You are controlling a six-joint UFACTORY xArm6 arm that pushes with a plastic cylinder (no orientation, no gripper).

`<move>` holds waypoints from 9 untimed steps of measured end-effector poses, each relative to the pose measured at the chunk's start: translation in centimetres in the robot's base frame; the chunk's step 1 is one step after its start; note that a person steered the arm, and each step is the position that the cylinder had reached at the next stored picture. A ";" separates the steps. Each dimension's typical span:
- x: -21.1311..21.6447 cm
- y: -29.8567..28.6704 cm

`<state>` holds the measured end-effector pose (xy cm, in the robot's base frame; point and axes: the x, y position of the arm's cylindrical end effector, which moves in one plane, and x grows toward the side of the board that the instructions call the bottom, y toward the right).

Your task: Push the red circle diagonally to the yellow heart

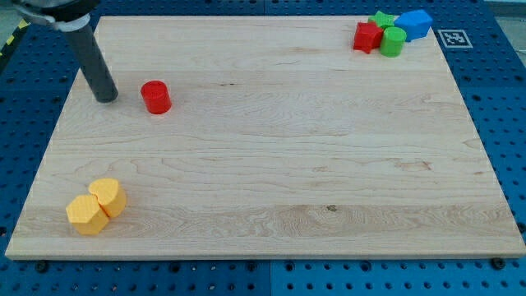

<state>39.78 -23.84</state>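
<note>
The red circle (155, 96) stands on the wooden board (271, 148) at the view's upper left. My tip (106, 98) rests on the board just left of it, a small gap between them. Two yellow blocks sit touching at the view's lower left: one (108, 196) looks like the yellow heart, and the other (86, 215) looks like a hexagon just below and left of it. Both lie well below the red circle.
A cluster sits at the view's top right corner: a red star-like block (367, 36), a green cylinder (393, 41), a green star-like block (381, 19) and a blue block (415, 24). A fiducial marker (454, 37) lies off the board's right edge.
</note>
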 end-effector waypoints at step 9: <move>-4.2 17.6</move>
<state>35.60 -6.20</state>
